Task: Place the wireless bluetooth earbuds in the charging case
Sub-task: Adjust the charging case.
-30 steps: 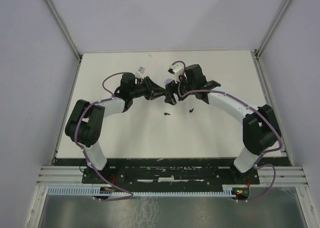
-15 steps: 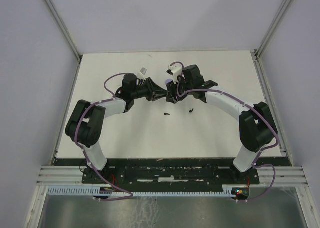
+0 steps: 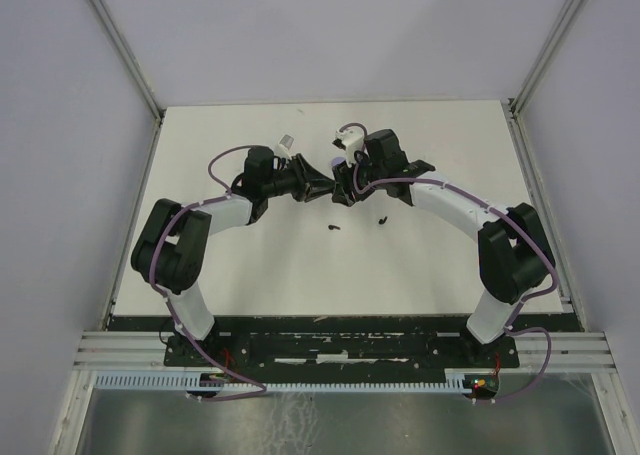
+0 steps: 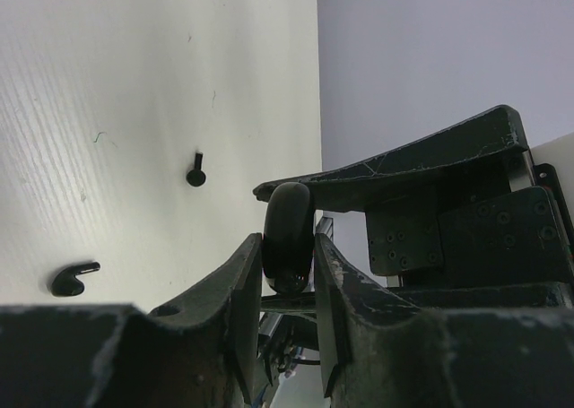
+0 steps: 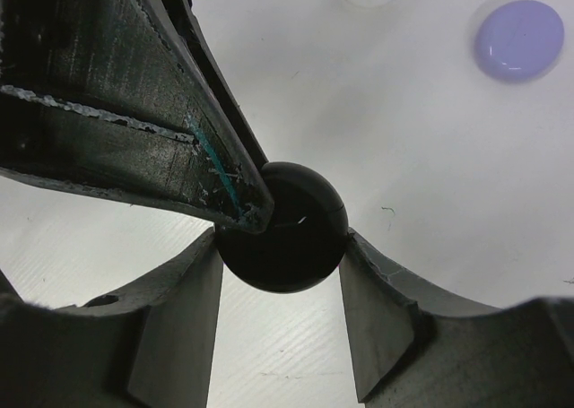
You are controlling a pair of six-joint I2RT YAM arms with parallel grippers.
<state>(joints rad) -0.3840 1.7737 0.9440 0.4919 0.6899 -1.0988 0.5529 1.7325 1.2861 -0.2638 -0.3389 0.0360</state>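
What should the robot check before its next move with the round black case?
1. Left hand grips the round black charging case: ok, squeezed edge-on between its fingers.
2. Right hand holds the case too: ok, a finger presses each side.
3. Case lid open: cannot tell, only a thin seam shows.
4. Small black earbuds picked up: not ok, two lie loose on the white table, in neither hand.
5. Lilac round puck out of the way: ok, it sits apart from both hands.
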